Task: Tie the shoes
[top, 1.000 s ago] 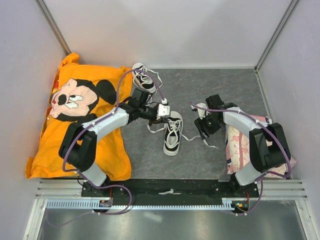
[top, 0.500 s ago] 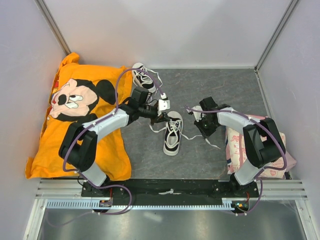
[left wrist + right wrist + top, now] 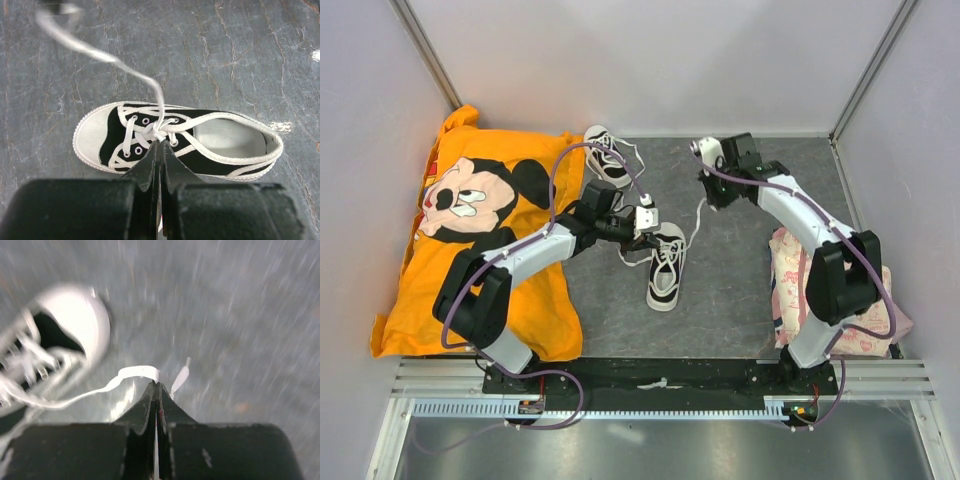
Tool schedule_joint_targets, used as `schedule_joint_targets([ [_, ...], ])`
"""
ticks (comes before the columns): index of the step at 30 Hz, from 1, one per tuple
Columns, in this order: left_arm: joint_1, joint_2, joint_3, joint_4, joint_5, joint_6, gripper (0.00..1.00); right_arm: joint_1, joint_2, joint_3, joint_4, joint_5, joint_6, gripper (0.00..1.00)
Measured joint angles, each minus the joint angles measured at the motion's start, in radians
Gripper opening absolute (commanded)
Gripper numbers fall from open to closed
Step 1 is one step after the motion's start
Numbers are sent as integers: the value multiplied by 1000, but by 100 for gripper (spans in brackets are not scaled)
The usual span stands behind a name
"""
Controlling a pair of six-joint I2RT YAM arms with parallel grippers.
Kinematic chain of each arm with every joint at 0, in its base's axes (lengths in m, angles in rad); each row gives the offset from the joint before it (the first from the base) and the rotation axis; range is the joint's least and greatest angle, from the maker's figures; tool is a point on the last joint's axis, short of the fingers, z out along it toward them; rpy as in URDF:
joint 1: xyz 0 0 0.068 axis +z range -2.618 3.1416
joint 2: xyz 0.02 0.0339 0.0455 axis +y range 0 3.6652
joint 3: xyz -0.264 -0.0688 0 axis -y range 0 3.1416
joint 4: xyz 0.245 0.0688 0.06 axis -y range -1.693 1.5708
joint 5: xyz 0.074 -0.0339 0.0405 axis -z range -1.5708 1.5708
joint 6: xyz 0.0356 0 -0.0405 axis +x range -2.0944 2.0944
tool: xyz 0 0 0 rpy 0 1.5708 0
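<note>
**Q:** Which step do we read here?

**A:** We judge it to be the drawing-out of one lace on the near shoe [image 3: 665, 268], which lies at the middle of the top view with its toe toward the upper edge. The far shoe [image 3: 605, 160], at upper centre-left, is untouched, its laces loose.

**Q:** How do the hands stand?

**A:** The left hand [image 3: 160, 146] is pressed flat shut, tips on the lace crossing [image 3: 159, 131] above the eyelets. A white strip shows between its fingers, so we take it to pin the lace there. The right hand [image 3: 712, 190] is likewise pinched shut, on the free lace [image 3: 137, 373] near its end. That lace runs in a thin line from the shoe toward the upper centre.

**Q:** And the arms?

**A:** The left forearm lies low, reaching in from the left. The right arm is stretched far up the tabletop [image 3: 750, 290], wrist turned down.

**Q:** What does the next move call for?

**A:** In our view, a steady anchor at the crossing while the drawn lace is carried round to form a loop.
</note>
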Motion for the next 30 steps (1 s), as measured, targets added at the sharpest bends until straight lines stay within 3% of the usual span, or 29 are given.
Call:
schedule_joint_targets([
  [5,-9,-16,-21,18,3,24,2,37,126,216,38,-62,24,0],
  [9,-11,-16,-29,37,3,30,2,130,247,349,45,-126,64,7],
  [10,-11,-16,-30,41,3,31,2,155,266,367,45,-148,74,11],
  [12,-11,-16,-35,57,4,32,2,200,290,380,43,-203,99,48],
  [14,-11,-18,-42,74,4,34,2,230,294,380,27,-255,119,66],
  [18,-11,-20,-49,85,4,38,2,216,287,377,5,-291,139,68],
  [25,-11,-20,-49,113,4,40,2,79,156,254,-63,-352,136,57],
  [30,-11,-19,-49,123,4,40,2,68,64,173,-96,-455,134,56],
])
